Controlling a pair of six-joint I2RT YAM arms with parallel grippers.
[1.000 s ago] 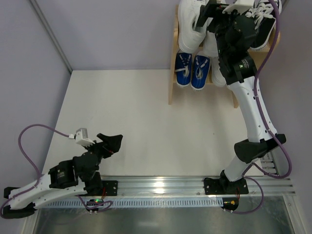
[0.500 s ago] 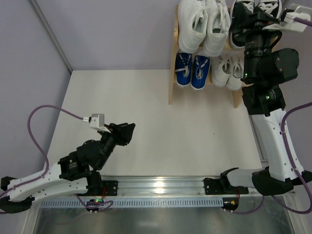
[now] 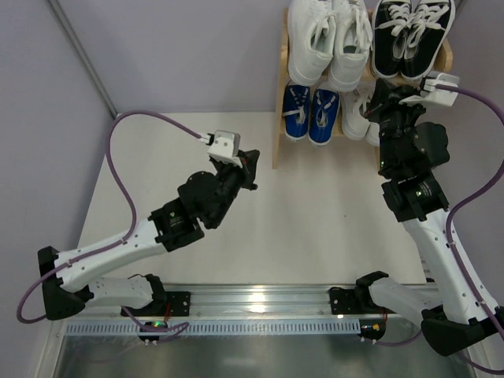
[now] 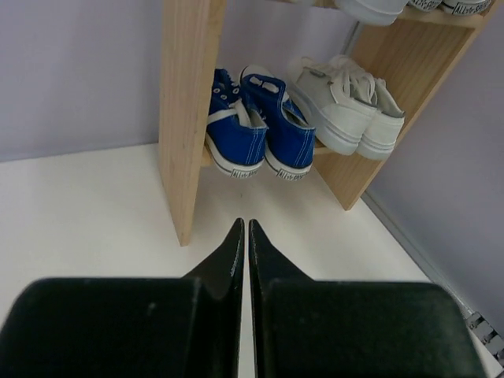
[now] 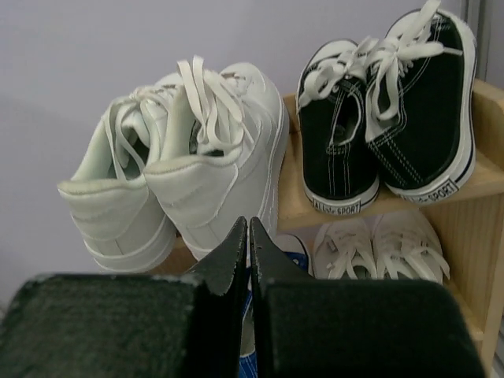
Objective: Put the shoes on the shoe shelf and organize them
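Note:
The wooden shoe shelf (image 3: 277,134) stands at the back right with all the shoes on it. White leather low-tops (image 3: 329,39) and black canvas sneakers (image 3: 413,35) fill the top tier. Blue canvas sneakers (image 3: 309,114) and smaller white lace-ups (image 3: 358,114) sit on the lower tier. My left gripper (image 3: 252,160) is shut and empty, hovering over the table just left of the shelf's side panel (image 4: 185,118). My right gripper (image 3: 378,90) is shut and empty in front of the shelf, its tips (image 5: 248,224) before the white low-tops (image 5: 189,157); it partly hides the lace-ups from above.
A white table top (image 3: 236,213) lies between lilac walls. A metal rail (image 3: 260,299) carrying both arm bases runs along the near edge. A purple cable (image 3: 118,173) loops over the left arm, and another (image 3: 488,102) trails from the right wrist.
The left arm swung from the near edge up toward the shelf and its jaws shut. The right arm drew back from the top tier to in front of the shelf, jaws shutting too.

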